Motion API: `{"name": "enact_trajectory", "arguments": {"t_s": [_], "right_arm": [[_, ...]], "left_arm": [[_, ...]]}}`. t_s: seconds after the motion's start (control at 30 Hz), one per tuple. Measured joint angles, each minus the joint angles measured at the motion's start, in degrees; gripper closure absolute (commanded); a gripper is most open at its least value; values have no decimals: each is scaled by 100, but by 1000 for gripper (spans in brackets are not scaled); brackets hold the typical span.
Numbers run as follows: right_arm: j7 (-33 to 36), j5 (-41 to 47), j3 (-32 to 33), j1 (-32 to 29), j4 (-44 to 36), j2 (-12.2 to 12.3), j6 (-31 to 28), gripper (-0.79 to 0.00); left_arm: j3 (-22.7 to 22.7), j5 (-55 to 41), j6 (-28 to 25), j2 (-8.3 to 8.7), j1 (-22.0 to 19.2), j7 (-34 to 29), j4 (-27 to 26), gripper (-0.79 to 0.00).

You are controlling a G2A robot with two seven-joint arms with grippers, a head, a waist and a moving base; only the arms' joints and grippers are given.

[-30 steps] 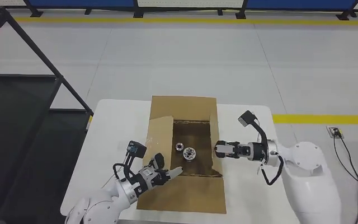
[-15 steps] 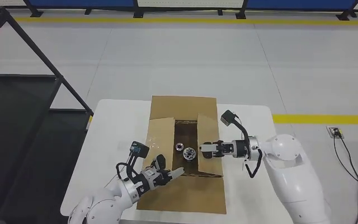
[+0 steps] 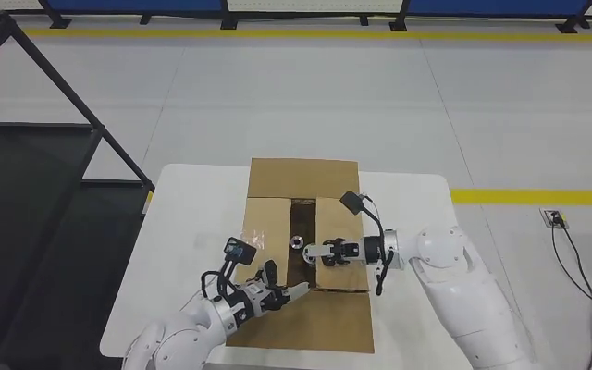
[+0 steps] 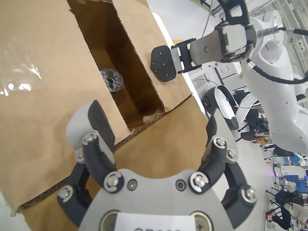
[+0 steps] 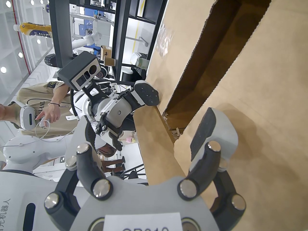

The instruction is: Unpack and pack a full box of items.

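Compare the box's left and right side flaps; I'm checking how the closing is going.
The left flap carries shiny tape patches; the right flap looks plain. The left tool sits at the left flap's near corner, the right tool at the right flap's inner edge. Both are brown cardboard folded inward, a gap between them.

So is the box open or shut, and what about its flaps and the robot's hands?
box: upright, top open by a narrow gap.
side flaps: folded in, not meeting.
near flap: folded out flat.
far flap: folded out flat.
metal part: lying inside the box.
left gripper: jaws open, empty.
right gripper: jaws open, empty.
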Motion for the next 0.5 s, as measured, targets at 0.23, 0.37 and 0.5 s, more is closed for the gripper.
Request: {"name": "enact_trajectory", "arguments": {"t_s": [0.23, 0.37, 0.5], "right_arm": [[-146, -489, -253, 45, -75, 24, 112, -785], [-248, -666, -360, 54, -131, 36, 157, -785], [-278, -707, -416, 71, -116, 48, 145, -785]], "left_arm": [[84, 31, 59, 17, -52, 43, 93, -785], [133, 40, 87, 26, -79, 85, 132, -785], [182, 51, 125, 33, -94, 108, 146, -785]]}}
